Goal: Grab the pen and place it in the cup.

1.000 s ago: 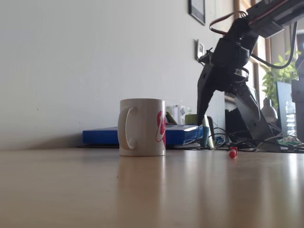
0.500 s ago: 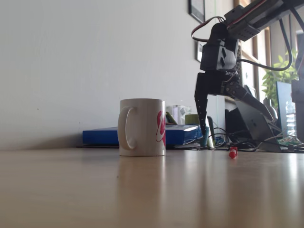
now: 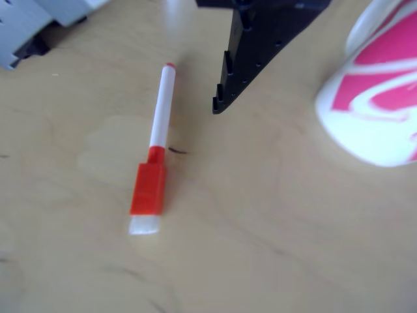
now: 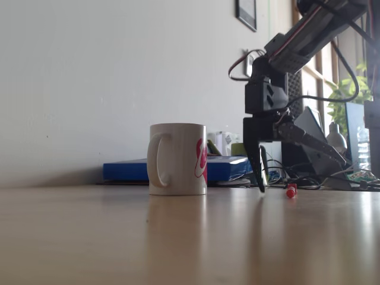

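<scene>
I see pen (image 3: 155, 158) flat on table (image 3: 260, 248), untouched, red cap away from camera. Gripper (image 4: 261, 185) low between pen and cup (image 4: 177, 158); jaws wide open.

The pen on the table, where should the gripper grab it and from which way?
Probably the white barrel of the pen, from straight above, jaws across its width. It lies flat on the table with bare wood on both sides, and the barrel is slimmer than the red cap. The gripper hangs just left of it in the other view.
</scene>
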Action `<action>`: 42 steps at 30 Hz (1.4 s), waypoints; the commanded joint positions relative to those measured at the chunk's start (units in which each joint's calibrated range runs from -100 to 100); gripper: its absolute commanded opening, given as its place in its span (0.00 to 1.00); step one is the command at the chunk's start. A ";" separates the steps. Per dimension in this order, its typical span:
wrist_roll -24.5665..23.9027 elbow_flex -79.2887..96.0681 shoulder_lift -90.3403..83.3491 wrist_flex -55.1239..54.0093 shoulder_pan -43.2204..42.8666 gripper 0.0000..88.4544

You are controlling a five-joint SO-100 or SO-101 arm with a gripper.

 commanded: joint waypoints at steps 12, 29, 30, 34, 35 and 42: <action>-0.93 -4.65 4.69 -0.20 0.22 0.62; -0.35 -7.82 5.93 3.50 0.97 0.37; -0.35 -7.73 5.93 3.50 0.97 0.37; -0.30 -7.09 5.93 3.59 0.89 0.36; -0.09 -7.00 5.93 3.50 0.89 0.35; 0.59 -7.45 5.93 3.33 1.06 0.14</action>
